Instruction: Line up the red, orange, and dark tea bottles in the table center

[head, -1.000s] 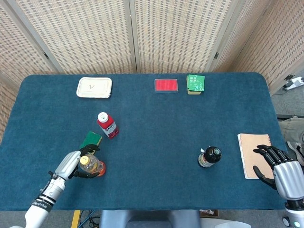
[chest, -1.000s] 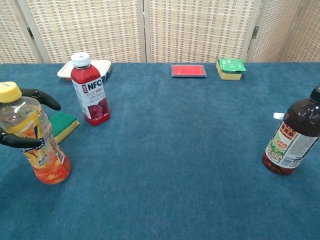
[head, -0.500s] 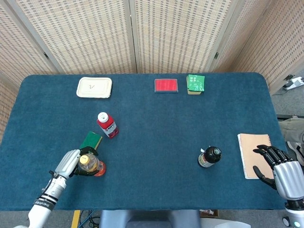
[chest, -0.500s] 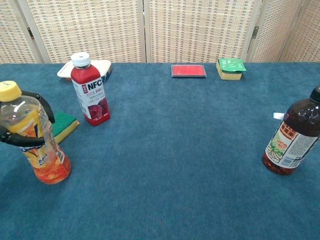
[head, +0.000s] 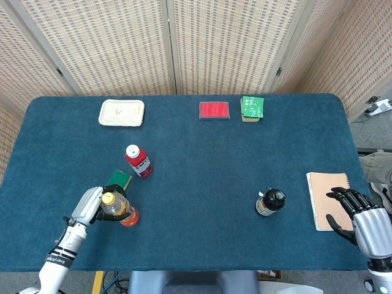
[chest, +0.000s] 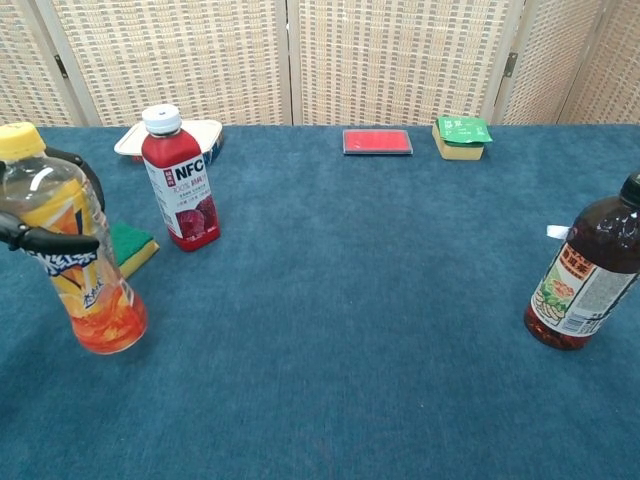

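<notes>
Now left hand fingers clamped round orange bottle; right hand fingers spread, empty.

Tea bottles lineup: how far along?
Nothing is lined up yet. In hand: the left hand grips the orange bottle near the table's front left, fingers wrapped around it. Left: the red bottle stands left of center and the dark bottle right of center, both untouched. The right hand rests open by the notebook.

Head view high overhead, chest view low, both sharing table
</notes>
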You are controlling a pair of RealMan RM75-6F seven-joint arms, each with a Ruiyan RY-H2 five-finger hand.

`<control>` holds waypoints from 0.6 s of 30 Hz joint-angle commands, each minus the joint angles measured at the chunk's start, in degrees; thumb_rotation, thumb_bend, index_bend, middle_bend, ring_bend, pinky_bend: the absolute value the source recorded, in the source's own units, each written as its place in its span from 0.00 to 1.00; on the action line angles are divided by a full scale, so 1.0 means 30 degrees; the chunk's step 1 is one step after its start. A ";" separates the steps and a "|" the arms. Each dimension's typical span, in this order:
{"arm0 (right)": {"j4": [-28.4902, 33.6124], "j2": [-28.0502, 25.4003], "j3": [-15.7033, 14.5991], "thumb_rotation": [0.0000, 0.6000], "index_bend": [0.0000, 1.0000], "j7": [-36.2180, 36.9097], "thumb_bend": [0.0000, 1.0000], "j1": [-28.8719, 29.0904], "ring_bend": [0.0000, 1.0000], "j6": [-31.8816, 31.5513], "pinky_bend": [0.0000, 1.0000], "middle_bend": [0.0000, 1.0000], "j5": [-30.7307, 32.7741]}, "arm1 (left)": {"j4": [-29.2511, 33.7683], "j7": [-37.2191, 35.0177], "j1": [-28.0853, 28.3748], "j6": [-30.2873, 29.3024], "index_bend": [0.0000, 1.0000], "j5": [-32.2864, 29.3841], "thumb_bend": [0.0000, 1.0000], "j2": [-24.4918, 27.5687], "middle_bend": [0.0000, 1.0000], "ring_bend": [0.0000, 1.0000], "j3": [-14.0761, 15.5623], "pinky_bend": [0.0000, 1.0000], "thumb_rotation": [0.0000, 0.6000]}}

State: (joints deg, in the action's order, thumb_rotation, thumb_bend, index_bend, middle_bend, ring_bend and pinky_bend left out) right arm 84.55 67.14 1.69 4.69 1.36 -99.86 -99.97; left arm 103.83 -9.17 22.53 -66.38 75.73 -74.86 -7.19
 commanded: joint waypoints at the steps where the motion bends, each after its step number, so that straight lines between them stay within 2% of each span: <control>1: -0.0003 -0.0017 -0.0005 1.00 0.35 0.0028 0.27 -0.0028 0.29 -0.0072 0.45 0.30 -0.0034 | 0.0213 0.0268 0.0194 -0.0189 0.55 0.0083 0.09 -0.0054 0.48 0.54 -0.0306 0.72 1.00; 18: -0.0009 -0.0236 -0.0038 1.00 0.35 0.0523 0.27 -0.0399 0.29 -0.0921 0.45 0.30 -0.0290 | 0.1323 0.2876 0.1791 -0.0429 0.55 -0.0626 0.09 -0.1022 0.48 0.55 -0.2024 0.72 1.00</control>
State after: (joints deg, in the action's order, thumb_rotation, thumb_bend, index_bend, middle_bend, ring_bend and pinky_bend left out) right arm 84.50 66.49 1.54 6.17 0.21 -102.56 -100.90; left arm 107.45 -1.06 27.47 -67.87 74.18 -77.71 -12.94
